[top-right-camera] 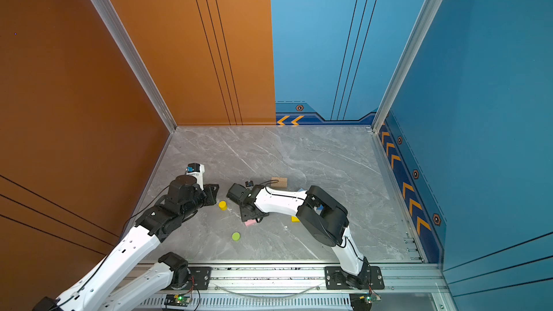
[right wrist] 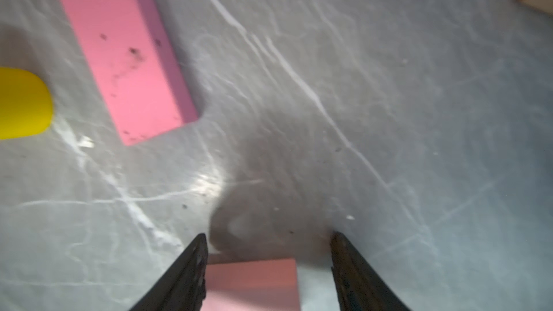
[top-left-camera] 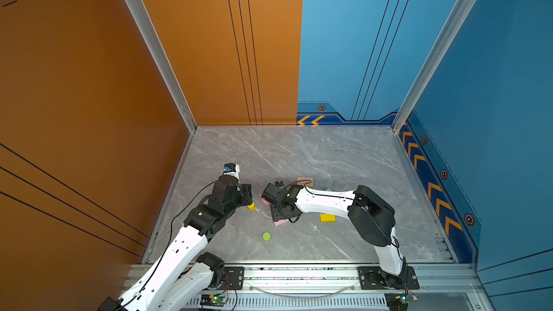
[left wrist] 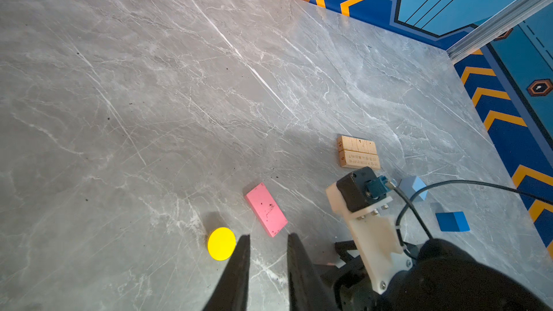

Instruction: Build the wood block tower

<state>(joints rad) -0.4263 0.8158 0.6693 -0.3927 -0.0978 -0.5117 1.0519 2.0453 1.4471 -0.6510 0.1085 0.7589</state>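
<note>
Right wrist: my right gripper (right wrist: 269, 234) straddles a pink bar (right wrist: 251, 281), jaws wide for the pinch; left gripper (left wrist: 268, 235) narrow, empty.

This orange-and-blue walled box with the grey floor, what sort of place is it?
Likely a robot lab's test booth: printed wall panels in an aluminium frame, two robot arms bolted to a rail, and toy wood blocks lying about.

Open marble tabletop (top-left-camera: 299, 151) beyond, tan planks (left wrist: 358, 152), pink bar (left wrist: 265, 209) crowding centre
</note>
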